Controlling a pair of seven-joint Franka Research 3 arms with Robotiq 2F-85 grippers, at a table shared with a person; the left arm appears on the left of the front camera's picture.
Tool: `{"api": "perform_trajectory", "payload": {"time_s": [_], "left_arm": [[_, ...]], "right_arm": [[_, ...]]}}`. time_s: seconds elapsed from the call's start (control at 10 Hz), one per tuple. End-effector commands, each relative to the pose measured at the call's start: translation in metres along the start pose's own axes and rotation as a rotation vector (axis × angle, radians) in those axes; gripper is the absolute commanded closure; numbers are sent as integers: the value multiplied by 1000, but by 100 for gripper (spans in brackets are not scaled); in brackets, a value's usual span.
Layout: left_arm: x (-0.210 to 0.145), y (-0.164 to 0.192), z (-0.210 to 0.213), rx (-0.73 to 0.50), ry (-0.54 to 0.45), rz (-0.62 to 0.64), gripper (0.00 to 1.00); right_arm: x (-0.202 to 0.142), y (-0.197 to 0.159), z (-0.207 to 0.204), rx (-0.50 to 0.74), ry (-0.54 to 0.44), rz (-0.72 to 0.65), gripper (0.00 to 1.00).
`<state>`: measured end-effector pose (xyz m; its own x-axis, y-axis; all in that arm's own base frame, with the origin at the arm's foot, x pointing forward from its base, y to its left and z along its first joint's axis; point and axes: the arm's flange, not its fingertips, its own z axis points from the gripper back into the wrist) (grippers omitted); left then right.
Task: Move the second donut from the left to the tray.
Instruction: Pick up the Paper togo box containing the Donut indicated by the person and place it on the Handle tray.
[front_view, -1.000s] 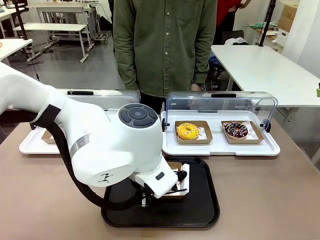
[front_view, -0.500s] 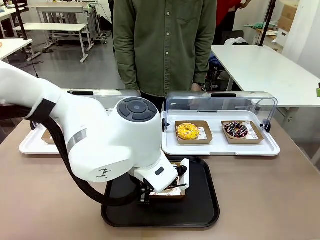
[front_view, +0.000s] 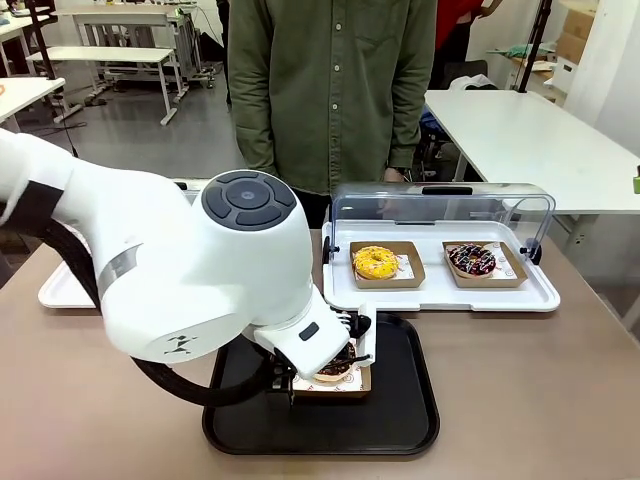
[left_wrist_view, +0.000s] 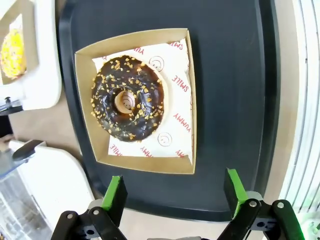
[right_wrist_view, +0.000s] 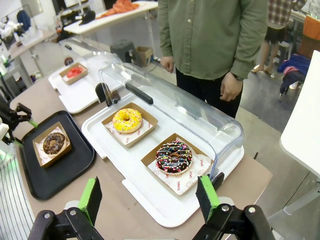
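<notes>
While the left arm bulks across the left and centre of the front view, its left tool (left_wrist_view: 174, 195) hangs over the left side of the tray (left_wrist_view: 235, 100), green-padded fingers (left_wrist_view: 115, 196) spread wide with nothing between them. Second donut from the left (left_wrist_view: 127, 105), chocolate glaze with light specks, sits in its square cardboard holder (left_wrist_view: 85, 110) on the tray, upper centre of the left wrist view, apart from both fingers. Holder is lined with printed white paper. In the front view the donut (front_view: 333, 368) shows just below the wrist, lower centre, on the black tray (front_view: 400, 420), which rests on the brown desk (front_view: 540, 390).

Right tool (right_wrist_view: 150, 201) at the bottom of its own view, fingers apart, empty. Beyond it: white display tray (right_wrist_view: 150, 200) with clear lid raised, holding a yellow donut (right_wrist_view: 127, 120) and a sprinkled dark donut (right_wrist_view: 174, 157). Person in green shirt (front_view: 330, 90) stands at the far side, upper centre.
</notes>
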<state>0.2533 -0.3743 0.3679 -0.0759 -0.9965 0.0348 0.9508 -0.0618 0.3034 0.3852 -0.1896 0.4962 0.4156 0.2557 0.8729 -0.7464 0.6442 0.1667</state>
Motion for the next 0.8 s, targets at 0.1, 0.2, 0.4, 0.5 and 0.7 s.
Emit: {"api": "perform_trajectory", "payload": {"time_s": [0.1, 0.2, 0.4, 0.5, 0.7], "left_arm": [[0, 0, 0, 0, 0, 0, 0], [0, 0, 0, 0, 0, 0, 0], [0, 0, 0, 0, 0, 0, 0], [0, 0, 0, 0, 0, 0, 0], [0, 0, 0, 0, 0, 0, 0]], "right_arm": [[1, 0, -1, 4, -12, 6, 0], [1, 0, -1, 4, -12, 6, 0], [1, 0, -1, 4, -12, 6, 0], [1, 0, -1, 4, -12, 6, 0], [1, 0, -1, 4, -12, 6, 0]]}}
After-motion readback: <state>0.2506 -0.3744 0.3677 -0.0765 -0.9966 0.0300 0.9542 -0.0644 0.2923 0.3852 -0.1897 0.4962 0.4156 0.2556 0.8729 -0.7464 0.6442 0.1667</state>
